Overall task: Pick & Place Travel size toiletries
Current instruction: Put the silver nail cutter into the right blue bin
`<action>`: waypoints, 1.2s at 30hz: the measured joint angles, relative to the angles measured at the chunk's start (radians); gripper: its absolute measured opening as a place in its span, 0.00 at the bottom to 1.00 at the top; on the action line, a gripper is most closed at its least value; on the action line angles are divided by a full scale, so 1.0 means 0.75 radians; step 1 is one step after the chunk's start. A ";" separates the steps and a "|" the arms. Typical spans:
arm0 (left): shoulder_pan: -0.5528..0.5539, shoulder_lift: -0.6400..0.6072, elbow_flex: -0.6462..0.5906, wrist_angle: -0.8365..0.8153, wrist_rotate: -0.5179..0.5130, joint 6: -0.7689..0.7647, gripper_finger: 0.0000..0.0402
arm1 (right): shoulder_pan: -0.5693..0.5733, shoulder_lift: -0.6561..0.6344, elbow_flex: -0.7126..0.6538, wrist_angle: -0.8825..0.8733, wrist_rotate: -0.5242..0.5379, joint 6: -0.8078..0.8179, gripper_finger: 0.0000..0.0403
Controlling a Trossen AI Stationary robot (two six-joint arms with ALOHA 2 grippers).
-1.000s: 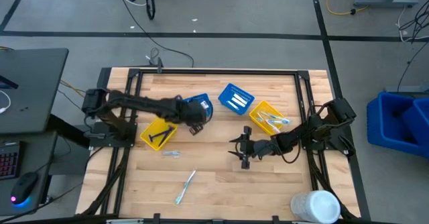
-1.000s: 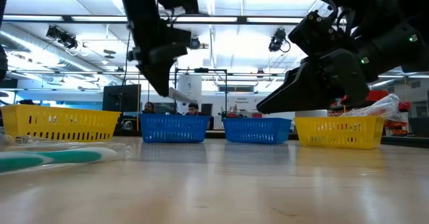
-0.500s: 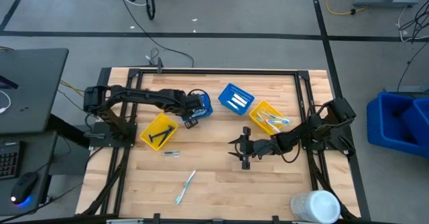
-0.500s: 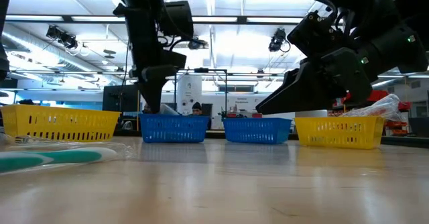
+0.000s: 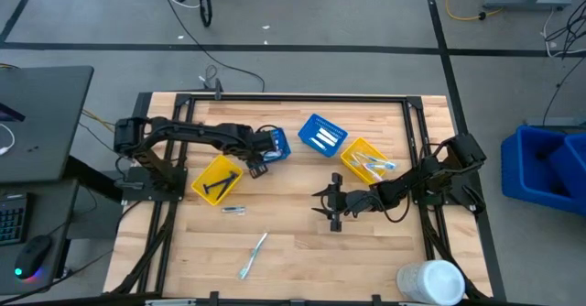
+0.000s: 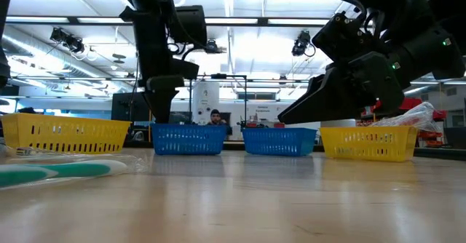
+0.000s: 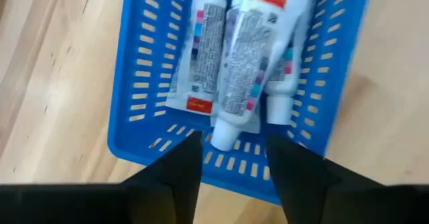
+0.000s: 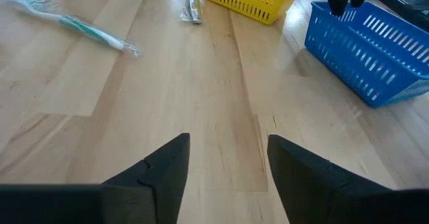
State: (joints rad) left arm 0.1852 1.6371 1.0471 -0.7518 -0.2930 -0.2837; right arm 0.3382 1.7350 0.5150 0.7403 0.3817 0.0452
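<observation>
White toothpaste tubes [image 7: 236, 56] with red and blue marks lie side by side in a blue mesh basket [image 7: 144, 76], two caps toward the near wall. The left end effector [image 7: 231, 158] hangs just above that near wall — fingers apart, nothing between them. From above, the same left end effector [image 5: 257, 162] sits at the edge of this basket [image 5: 275, 144], beside a second blue basket [image 5: 321, 136] holding more white tubes. A yellow basket [image 5: 216, 180] near the left arm holds two dark razors; another yellow basket [image 5: 364, 160] holds wrapped toothbrushes. A white-and-teal toothbrush [image 5: 254, 254] lies loose on the table [image 5: 302, 242], and a small wrapped item [image 5: 233, 211] lies just beside the first yellow basket. The right end effector [image 5: 332, 205] waits mid-table — fingers spread, empty. A large white cylinder [image 5: 430, 281] stands at the table's corner.
</observation>
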 joint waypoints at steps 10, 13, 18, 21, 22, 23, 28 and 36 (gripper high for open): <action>-0.188 -0.131 0.140 0.020 0.102 -0.137 0.40 | 0.000 0.000 0.000 -0.004 -0.001 0.005 0.53; -0.317 -0.143 0.142 0.014 0.101 -0.208 0.40 | 0.000 0.000 0.000 -0.005 -0.002 0.049 0.52; -0.552 -0.105 0.124 0.003 0.054 -0.285 0.39 | 0.000 0.000 0.000 -0.008 -0.002 0.063 0.51; -0.676 -0.067 0.123 0.004 0.028 -0.298 0.39 | 0.000 0.000 0.000 -0.017 -0.002 0.060 0.51; -0.712 -0.056 0.124 0.007 0.027 -0.307 0.39 | 0.000 0.000 0.000 -0.017 -0.003 0.060 0.51; -0.743 -0.042 0.124 0.008 0.026 -0.325 0.39 | 0.000 0.000 0.000 -0.018 -0.002 0.060 0.52; -0.853 0.002 0.124 0.007 0.020 -0.462 0.39 | 0.000 0.000 0.000 -0.030 -0.003 0.060 0.55; -0.958 0.004 0.124 -0.009 -0.026 -0.429 0.39 | 0.000 0.000 0.000 -0.034 -0.003 0.059 0.57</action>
State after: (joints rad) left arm -0.5331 1.6402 1.1400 -0.7584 -0.3124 -0.6052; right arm 0.3384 1.7349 0.5152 0.7150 0.3798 0.0895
